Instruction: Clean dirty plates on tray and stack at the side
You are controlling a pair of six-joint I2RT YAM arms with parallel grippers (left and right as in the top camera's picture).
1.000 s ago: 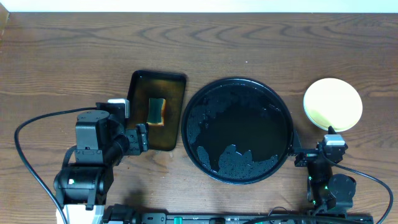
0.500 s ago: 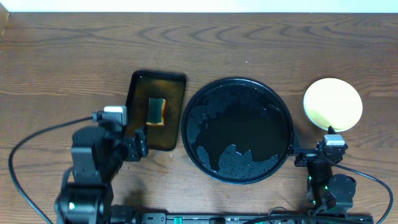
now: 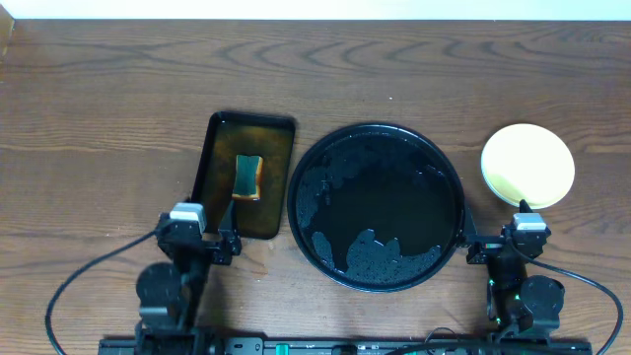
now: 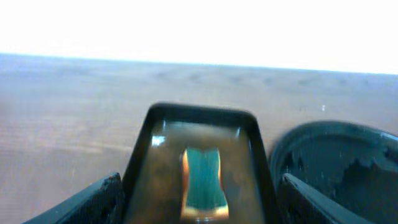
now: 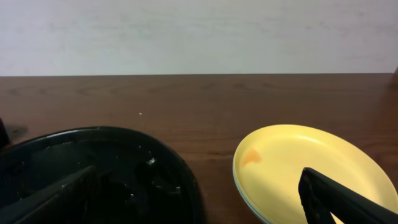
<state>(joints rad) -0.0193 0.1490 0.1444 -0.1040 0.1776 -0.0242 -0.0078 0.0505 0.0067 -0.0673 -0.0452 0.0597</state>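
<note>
No legible text, label, brand, number or sign: none on the tray (image 3: 375, 207), the plates (image 3: 527, 165) beside it, or the rectangular tray (image 3: 277, 187).

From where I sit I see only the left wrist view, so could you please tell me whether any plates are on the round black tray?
Observer: None. Overhead, the round black tray holds only patches of water.
Operator: Thank you. Where are the plates, please?
Observer: The plates sit on the table to the right of that tray, apart from it, with a pale yellow one on top.
Operator: Is the top one clean?
Observer: Not quite. The right wrist view shows a faint orange smear on it.
</note>
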